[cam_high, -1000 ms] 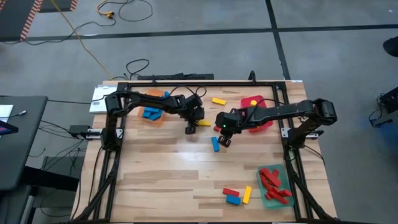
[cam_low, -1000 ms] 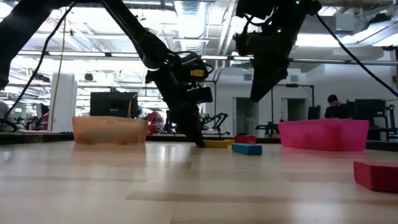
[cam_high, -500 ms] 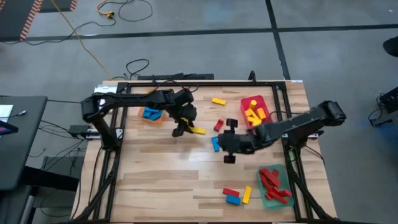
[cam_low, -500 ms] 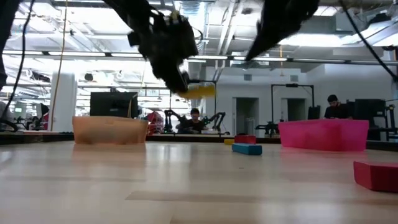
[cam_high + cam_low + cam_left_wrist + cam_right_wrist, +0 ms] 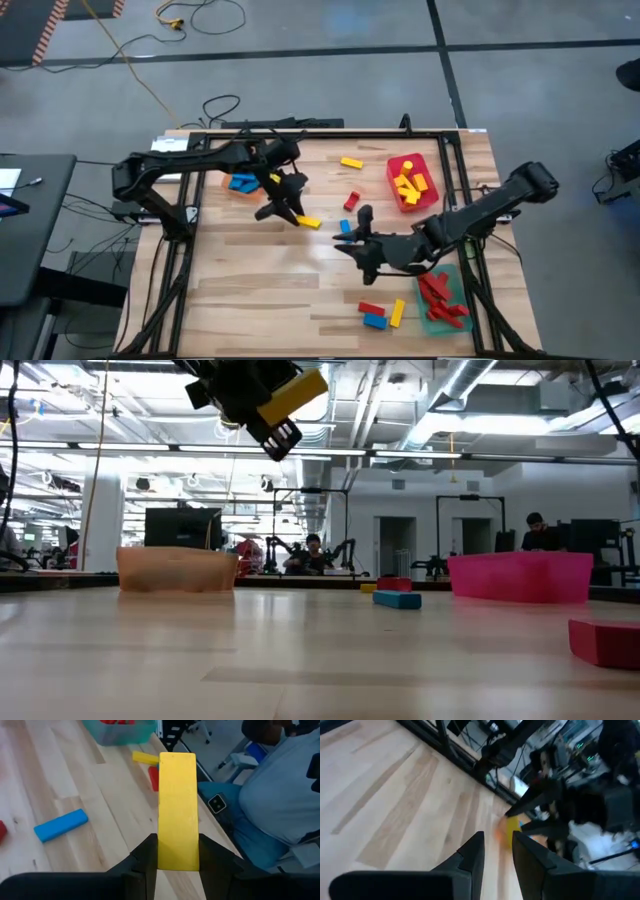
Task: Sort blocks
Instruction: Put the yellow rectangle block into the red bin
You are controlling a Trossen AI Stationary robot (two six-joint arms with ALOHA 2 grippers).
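Inside red tray (image 5: 392, 172): yellow blocks (image 5: 409, 184).

Three trays stand on the table (image 5: 250, 270), an orange tray (image 5: 258, 192), a red tray (image 5: 393, 185) and a green tray (image 5: 425, 320), with six loose blocks (image 5: 351, 162) around them, two yellow, two red, two blue, plus one yellow block (image 5: 176, 810) held aloft.
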